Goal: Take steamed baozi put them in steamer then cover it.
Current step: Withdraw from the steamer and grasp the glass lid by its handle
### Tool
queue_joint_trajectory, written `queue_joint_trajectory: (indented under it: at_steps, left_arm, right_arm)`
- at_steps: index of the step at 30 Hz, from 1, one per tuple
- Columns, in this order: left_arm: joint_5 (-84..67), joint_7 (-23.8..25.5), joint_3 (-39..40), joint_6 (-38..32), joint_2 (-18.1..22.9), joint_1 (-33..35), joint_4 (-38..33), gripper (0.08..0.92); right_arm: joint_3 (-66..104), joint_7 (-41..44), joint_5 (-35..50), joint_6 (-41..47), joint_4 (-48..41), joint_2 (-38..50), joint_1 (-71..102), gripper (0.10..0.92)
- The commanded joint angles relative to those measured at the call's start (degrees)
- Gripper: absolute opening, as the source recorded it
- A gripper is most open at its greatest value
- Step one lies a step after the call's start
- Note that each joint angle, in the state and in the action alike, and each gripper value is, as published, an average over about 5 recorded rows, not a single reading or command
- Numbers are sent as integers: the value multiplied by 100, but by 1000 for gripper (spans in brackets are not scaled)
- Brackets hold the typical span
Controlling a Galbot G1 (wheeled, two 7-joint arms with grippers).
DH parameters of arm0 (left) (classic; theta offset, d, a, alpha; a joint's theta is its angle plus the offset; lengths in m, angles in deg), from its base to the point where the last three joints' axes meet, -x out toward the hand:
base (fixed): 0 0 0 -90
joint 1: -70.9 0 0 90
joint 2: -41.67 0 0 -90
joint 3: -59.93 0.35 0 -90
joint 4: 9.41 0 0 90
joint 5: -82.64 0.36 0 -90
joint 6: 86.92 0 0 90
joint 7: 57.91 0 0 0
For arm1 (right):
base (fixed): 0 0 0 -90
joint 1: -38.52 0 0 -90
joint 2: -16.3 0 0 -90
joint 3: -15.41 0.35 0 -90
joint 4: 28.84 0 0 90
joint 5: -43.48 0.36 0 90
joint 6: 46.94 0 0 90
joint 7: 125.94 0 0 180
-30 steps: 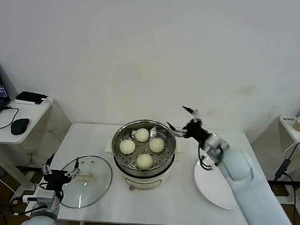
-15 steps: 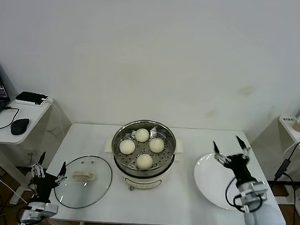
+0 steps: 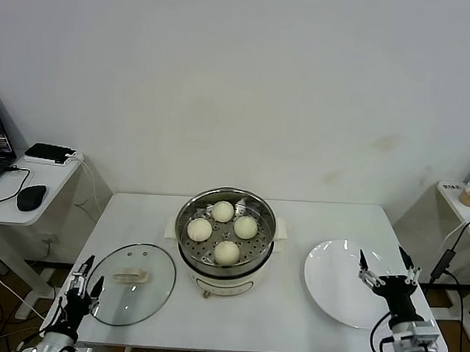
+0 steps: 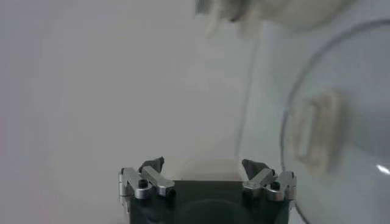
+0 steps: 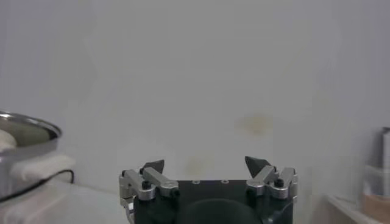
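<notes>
Your left claw (image 3: pixel 82 282) hangs low at the near left corner of the counter (image 3: pixel 307 319), its fingers spread wide and holding nothing. Just beside it, toward the middle of the counter, the cover (image 3: pixel 131 284) lies flat with its cream handle up; the claw is not touching it. In the left wrist view the same claw (image 4: pixel 203 168) stands open with the cover's glass edge (image 4: pixel 332 128) curving close by. Farther from that claw, past the cover, sits the steamer (image 3: pixel 225 233), uncovered, with all four steamed baozi (image 3: pixel 223 211) resting on its perforated tray, near one another but apart. Your right claw (image 3: pixel 387 268) is down at the near right edge of the counter, fingers also spread wide and empty, raised over the near rim of the white plate (image 3: pixel 332 281). The steamer is well apart from this claw, across the plate. In the right wrist view that claw (image 5: pixel 205 164) points at the bare wall, with the steamer's rim (image 5: pixel 27 125) off to one side.
</notes>
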Motion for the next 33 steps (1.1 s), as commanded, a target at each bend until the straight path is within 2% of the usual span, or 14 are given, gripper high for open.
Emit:
queue_joint_trajectory:
  at_steps: [1, 16, 33]
  left_arm:
    - [938, 83, 299, -143, -78, -168, 264, 823]
    - [909, 134, 820, -68, -94, -766, 836, 823]
    - [754, 130, 1061, -15, -256, -1604, 1541, 823]
  right_arm:
    - [190, -96, -108, -29, 49, -166, 286, 823]
    - [182, -99, -222, -23, 103, -233, 411, 823]
    - [192, -97, -398, -73, 193, -380, 567, 823]
